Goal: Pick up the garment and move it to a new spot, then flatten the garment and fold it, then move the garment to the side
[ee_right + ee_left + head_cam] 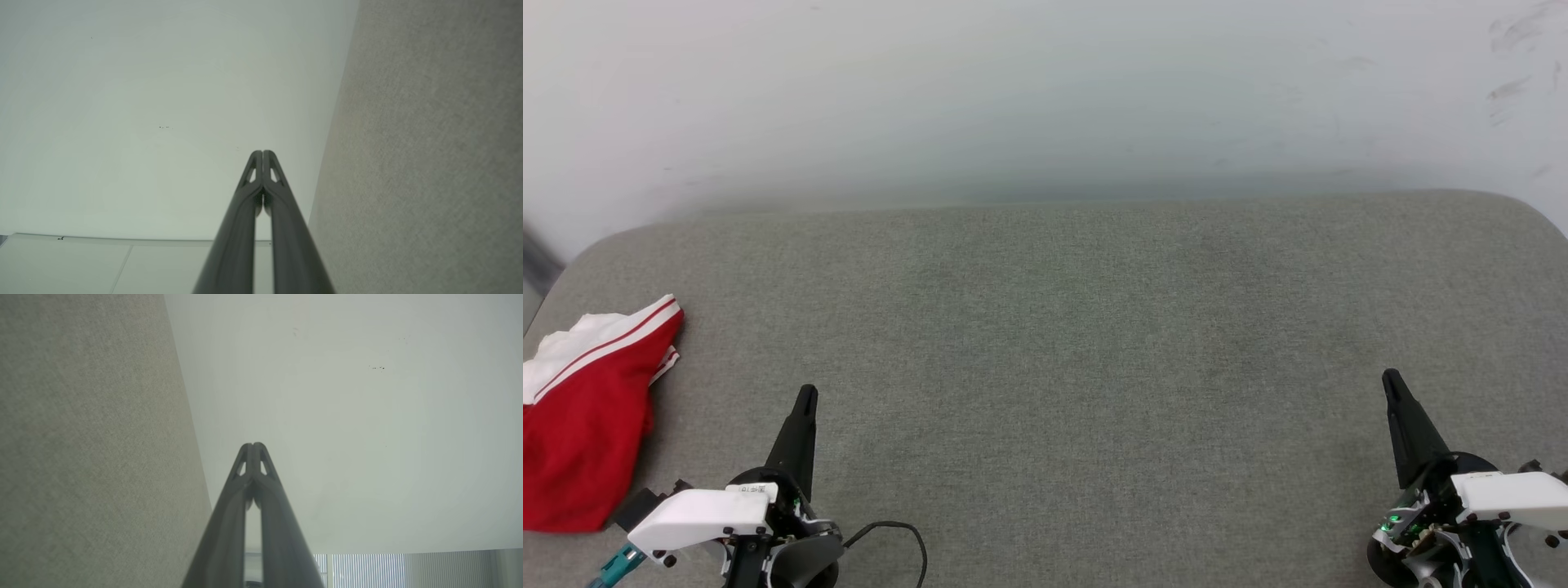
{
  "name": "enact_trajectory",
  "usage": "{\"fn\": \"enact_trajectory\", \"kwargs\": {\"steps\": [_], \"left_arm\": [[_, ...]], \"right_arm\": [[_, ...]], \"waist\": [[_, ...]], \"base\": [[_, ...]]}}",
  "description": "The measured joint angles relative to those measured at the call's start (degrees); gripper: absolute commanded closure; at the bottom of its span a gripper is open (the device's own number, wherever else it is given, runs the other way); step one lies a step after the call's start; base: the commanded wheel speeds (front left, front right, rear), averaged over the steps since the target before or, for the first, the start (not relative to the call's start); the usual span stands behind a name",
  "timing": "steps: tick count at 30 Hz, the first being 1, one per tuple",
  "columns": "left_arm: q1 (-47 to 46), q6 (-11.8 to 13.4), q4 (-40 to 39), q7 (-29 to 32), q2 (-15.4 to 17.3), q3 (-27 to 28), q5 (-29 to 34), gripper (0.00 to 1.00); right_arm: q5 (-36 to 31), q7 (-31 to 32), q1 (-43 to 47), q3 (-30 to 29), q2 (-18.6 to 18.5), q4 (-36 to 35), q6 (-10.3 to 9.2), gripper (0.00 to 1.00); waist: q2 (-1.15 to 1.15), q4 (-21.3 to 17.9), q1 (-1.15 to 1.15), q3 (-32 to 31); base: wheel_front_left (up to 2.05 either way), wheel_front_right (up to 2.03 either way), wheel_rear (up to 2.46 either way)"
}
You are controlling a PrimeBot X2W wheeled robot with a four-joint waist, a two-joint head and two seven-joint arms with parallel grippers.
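The garment [584,416], red with a white sleeve and red-and-white striped trim, lies bunched at the far left edge of the grey cushioned surface [1062,343]. My left gripper [806,394] stands at the lower left, shut and empty, a short way right of the garment and apart from it. At the lower right my right gripper [1390,377] is shut and empty too, far from the garment. In the left wrist view the left gripper [253,446] has its tips pressed together, and the right wrist view shows the right gripper [262,153] the same way.
A pale wall [1045,98] rises behind the cushion's far edge. A black cable [907,535] loops by the left wrist. Window blinds [367,569] show in the left wrist view. The cushion's rounded corners fall away at far left and far right.
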Motion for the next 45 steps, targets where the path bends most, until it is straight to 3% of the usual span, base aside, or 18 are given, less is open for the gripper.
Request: {"fn": "enact_trajectory", "kwargs": {"steps": [7,8,20,27,45], "left_arm": [[0.0,0.0,0.0,0.0,0.0,0.0,0.0,1.0],[0.0,0.0,0.0,0.0,0.0,0.0,0.0,0.0],[1.5,0.0,-1.2,-2.5,-0.2,-2.8,0.7,0.0],[2.0,0.0,-3.1,-4.3,-0.1,-4.4,5.3,0.0],[3.2,0.0,-7.0,-8.4,-0.1,-6.6,30.7,0.0]], "right_arm": [[0.0,0.0,0.0,0.0,0.0,0.0,0.0,1.0],[0.0,0.0,0.0,0.0,0.0,0.0,0.0,0.0],[-1.0,-2.2,1.9,1.4,0.1,-1.2,-0.1,0.0],[-4.3,-4.2,2.7,2.5,-0.2,-2.9,-0.1,0.0],[-31.7,-8.5,3.7,3.8,-0.7,-6.5,-0.1,0.0]], "waist": [[0.0,0.0,0.0,0.0],[0.0,0.0,0.0,0.0],[0.0,0.0,0.0,0.0],[0.0,0.1,0.0,-0.1],[0.0,0.2,0.0,-0.3]], "base": [[0.0,0.0,0.0],[0.0,0.0,0.0],[0.0,0.0,0.0],[0.0,0.0,0.0],[0.0,0.0,0.0]]}}
